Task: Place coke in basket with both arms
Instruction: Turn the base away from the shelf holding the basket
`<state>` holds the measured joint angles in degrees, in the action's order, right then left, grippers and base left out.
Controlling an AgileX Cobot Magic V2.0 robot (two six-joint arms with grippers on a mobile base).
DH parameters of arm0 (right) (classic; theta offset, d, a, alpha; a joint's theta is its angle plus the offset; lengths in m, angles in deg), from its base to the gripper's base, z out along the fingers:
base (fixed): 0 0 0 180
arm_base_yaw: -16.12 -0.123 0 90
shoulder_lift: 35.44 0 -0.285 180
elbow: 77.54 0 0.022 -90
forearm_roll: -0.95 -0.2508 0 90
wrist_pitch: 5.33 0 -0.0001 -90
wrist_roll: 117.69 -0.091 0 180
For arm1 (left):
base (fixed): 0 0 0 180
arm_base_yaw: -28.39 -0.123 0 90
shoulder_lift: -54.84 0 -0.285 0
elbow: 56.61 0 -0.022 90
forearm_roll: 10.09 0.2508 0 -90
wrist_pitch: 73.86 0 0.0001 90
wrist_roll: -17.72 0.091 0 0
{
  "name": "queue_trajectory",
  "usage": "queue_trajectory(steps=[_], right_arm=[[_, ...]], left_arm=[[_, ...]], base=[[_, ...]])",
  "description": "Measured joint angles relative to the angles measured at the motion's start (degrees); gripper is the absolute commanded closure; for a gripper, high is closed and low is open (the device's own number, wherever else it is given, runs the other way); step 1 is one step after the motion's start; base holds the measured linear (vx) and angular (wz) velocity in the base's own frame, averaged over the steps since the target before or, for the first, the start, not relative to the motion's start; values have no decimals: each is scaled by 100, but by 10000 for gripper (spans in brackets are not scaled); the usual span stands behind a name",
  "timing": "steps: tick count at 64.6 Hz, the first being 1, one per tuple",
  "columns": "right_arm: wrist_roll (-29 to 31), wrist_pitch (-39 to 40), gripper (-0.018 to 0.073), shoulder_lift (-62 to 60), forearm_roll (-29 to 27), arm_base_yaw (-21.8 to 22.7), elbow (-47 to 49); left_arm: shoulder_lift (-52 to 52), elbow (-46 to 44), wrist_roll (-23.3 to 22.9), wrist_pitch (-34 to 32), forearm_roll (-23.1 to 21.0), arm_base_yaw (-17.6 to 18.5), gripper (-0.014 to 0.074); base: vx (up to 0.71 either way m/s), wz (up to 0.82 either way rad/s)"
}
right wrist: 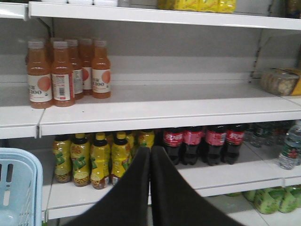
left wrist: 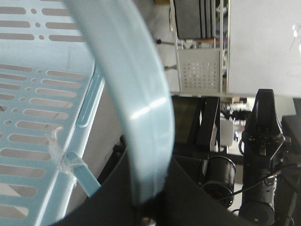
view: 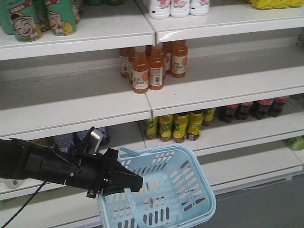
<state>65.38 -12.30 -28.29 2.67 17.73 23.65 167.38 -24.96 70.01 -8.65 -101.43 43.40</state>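
**Basket held out at the shelves, coke still on the lower shelf**

The left arm reaches in from the left of the scene. Its jaws are clamped on 1 handle of the basket. The wrist view shows the pale blue loop running straight down into the grip. Held this way, the basket hangs low in front of the shelves with its mouth open upward. That looks deliberate: 1 arm acts as carrier so the other can drop something in. No drink shows inside the basket.

The right arm faces the shelving with its jaws together and nothing between them. It points at the lower shelf, where yellow-green bottles stand left of the dark cola bottles. Orange bottles sit 1 shelf higher.

The coke can be picked out in 2 of the 3 views. The red-labelled dark bottles are it. My reading is that the picking half of the job has not begun. The right arm's jaws must part before they can take anything, and the basket's corner at the near left of that arm's view puts the drop just beside it.
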Motion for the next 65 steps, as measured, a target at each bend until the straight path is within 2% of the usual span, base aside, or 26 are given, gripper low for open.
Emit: queue_trajectory(steps=[65], right_arm=[[0,0,569,0,0,0,0]], left_arm=[[0,0,5,0,0,0,603]], base=[[-12,-49]])
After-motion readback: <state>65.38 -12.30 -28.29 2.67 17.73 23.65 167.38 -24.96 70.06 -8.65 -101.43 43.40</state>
